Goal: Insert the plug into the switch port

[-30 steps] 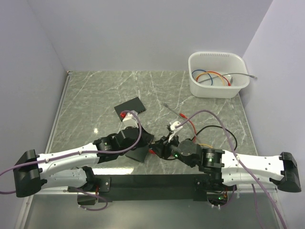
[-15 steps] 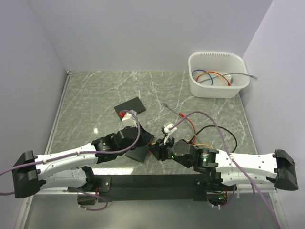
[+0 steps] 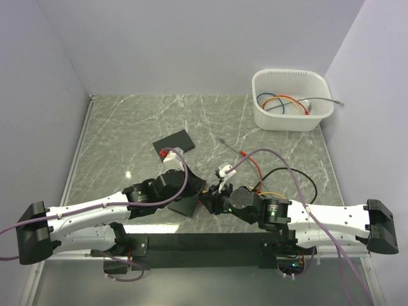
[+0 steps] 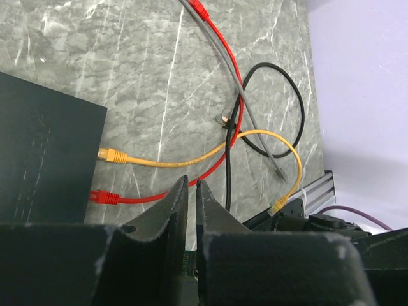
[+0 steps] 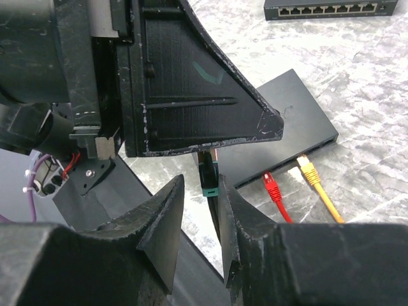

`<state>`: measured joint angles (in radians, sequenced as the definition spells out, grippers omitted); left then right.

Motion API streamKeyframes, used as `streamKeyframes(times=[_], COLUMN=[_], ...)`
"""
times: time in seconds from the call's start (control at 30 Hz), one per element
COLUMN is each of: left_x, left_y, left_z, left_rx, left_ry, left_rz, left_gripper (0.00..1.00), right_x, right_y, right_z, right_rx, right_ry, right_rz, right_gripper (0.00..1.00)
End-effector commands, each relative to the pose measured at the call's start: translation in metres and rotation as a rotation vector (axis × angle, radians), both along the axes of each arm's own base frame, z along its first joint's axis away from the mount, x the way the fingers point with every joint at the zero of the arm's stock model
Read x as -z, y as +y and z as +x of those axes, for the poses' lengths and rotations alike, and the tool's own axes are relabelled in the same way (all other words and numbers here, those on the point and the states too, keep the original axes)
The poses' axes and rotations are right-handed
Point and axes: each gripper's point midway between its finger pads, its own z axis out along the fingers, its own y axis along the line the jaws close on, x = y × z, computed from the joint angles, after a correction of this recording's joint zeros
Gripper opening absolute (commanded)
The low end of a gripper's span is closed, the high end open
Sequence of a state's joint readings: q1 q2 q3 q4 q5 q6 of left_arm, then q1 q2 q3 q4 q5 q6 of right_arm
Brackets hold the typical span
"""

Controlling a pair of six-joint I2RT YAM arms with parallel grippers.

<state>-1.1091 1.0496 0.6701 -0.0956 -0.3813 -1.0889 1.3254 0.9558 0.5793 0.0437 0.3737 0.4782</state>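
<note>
The plug (image 5: 210, 173), black with a teal boot, hangs from the tips of my left gripper (image 4: 191, 181), which is shut on it. In the left wrist view the plug itself is hidden. My right gripper (image 5: 201, 176) is open around the plug: its right finger rests against the plug and its left finger stands apart. The black switch (image 5: 287, 121) lies just behind, with a red plug (image 5: 271, 185) and a yellow plug (image 5: 307, 169) in its ports. In the top view both grippers meet over the switch (image 3: 185, 205), left gripper (image 3: 201, 188) beside right gripper (image 3: 213, 201).
A second black switch (image 3: 173, 141) lies further back. Red, yellow, grey and black cables (image 4: 296, 108) tangle on the marble to the right of the switch. A white bin (image 3: 290, 118) with more cables stands at the back right.
My right arm has shifted only slightly, and its jaws have narrowed around the plug. The left arm has stayed still.
</note>
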Motion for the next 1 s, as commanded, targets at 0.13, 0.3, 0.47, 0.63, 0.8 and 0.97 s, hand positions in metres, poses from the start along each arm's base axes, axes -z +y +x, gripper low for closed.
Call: streamKeyframes(times=[0.13,0.3,0.47,0.63,0.8,0.97], left_x=[-0.023,-0.023,-0.026,-0.025,-0.024,-0.012], left_y=[-0.005,-0.003,-0.003,-0.004,-0.004,-0.003], left_z=[-0.001,-0.002,-0.002,-0.002,-0.002,-0.003], left_rx=[0.002,0.0,-0.003,0.001,0.0,-0.004], left_ry=[-0.026,-0.027,-0.03,-0.029,-0.024,-0.001], left_rz=[-0.056,-0.052,-0.061,-0.065,-0.061,-0.037], left_gripper=[0.01,0.01,0.0,0.01,0.01,0.12], right_x=[-0.016,-0.019,-0.018,-0.015,-0.017,-0.019], right_y=[0.008,0.007,0.006,0.006,0.003,-0.003], right_z=[0.005,0.005,0.007,0.005,0.005,0.006], right_rx=[0.023,0.025,0.034,0.027,0.03,0.046], right_ry=[-0.012,-0.014,-0.014,-0.008,-0.01,-0.01], right_rz=[0.039,0.054,0.045,0.048,0.058,0.062], right_gripper=[0.36,0.34,0.33,0.26,0.15,0.04])
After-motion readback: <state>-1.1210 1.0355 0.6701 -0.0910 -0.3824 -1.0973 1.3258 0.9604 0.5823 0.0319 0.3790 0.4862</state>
